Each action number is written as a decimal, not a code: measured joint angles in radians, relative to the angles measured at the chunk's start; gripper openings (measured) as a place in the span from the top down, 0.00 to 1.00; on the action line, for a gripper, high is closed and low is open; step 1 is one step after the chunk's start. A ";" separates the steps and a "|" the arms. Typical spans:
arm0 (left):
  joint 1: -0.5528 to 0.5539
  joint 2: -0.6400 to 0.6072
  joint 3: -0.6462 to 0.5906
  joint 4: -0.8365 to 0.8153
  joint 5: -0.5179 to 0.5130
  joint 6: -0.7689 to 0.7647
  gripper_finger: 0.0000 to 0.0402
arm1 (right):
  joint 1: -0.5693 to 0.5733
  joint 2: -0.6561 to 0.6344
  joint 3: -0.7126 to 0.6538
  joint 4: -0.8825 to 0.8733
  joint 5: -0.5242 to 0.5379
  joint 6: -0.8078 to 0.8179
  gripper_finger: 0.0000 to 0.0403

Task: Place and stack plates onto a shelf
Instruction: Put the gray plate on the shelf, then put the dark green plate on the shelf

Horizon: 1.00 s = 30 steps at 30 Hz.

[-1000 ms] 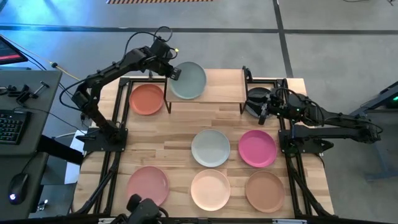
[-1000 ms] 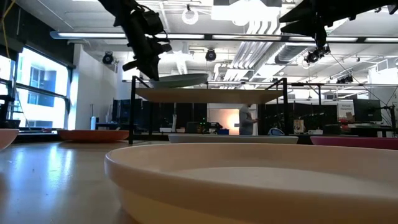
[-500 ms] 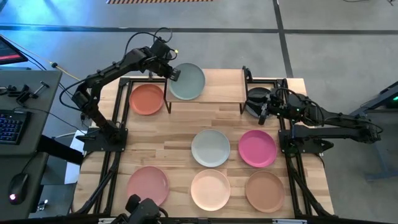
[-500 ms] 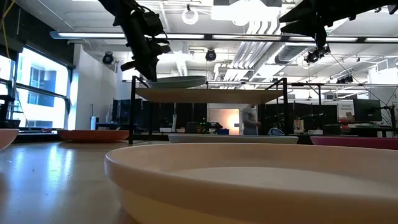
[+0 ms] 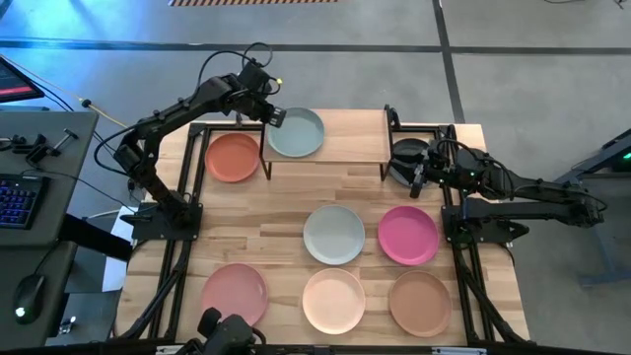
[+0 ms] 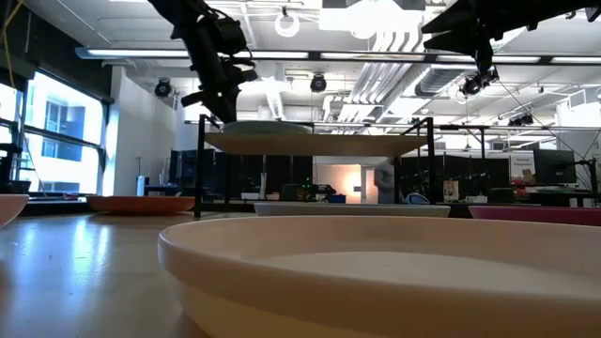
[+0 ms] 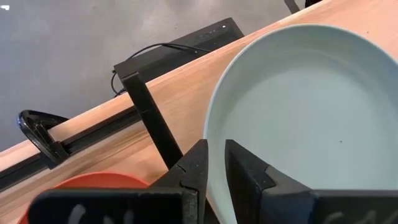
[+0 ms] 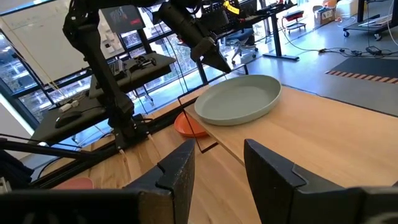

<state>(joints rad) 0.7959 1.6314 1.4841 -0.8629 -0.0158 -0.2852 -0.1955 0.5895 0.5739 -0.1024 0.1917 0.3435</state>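
Note:
A sage green plate (image 5: 296,133) lies flat on the left end of the shelf (image 5: 347,138), a low riser with a wooden top and black legs at the table's far side. My left gripper (image 5: 274,116) slants down at the plate's left rim. Its fingers (image 7: 239,171) stand slightly apart, one on either side of that rim (image 7: 214,140). In the low view the plate (image 6: 268,127) rests level on the shelf top (image 6: 310,144). My right gripper (image 8: 217,174) waits open past the shelf's right end, above a dark grey plate (image 5: 404,158). My left gripper has one finger on each side of the plate's left rim (image 7: 212,149), slanting down from the table's left side. I cannot tell whether the fingers touch the rim. The plate rests flat on the shelf top.
An orange plate (image 5: 233,158) lies on the table left of the shelf. Pale mint (image 5: 333,235) and magenta (image 5: 407,235) plates lie mid-table. Pink (image 5: 234,294), cream (image 5: 333,300) and tan (image 5: 420,302) plates lie along the near edge. The shelf's right half is bare wood.
The sage green plate, tilted a second ago with its left rim raised at my left gripper, has settled level on the shelf top. Neither arm has shifted.

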 joint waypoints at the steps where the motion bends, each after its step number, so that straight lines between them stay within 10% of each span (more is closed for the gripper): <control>1: 0.000 0.000 0.000 0.001 0.000 0.000 0.88 | 0.000 0.000 0.000 0.000 0.000 0.000 0.68; 21: -0.056 -0.181 0.000 0.105 0.224 0.060 0.87 | -0.005 0.000 0.000 -0.261 0.202 -0.057 0.68; 30: -0.164 -0.267 0.000 0.104 0.224 0.054 0.87 | -0.120 0.000 0.000 -0.455 0.079 -0.107 0.68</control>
<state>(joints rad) 0.6319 1.3644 1.4845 -0.7591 0.2085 -0.2312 -0.3153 0.5894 0.5739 -0.5570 0.2707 0.2370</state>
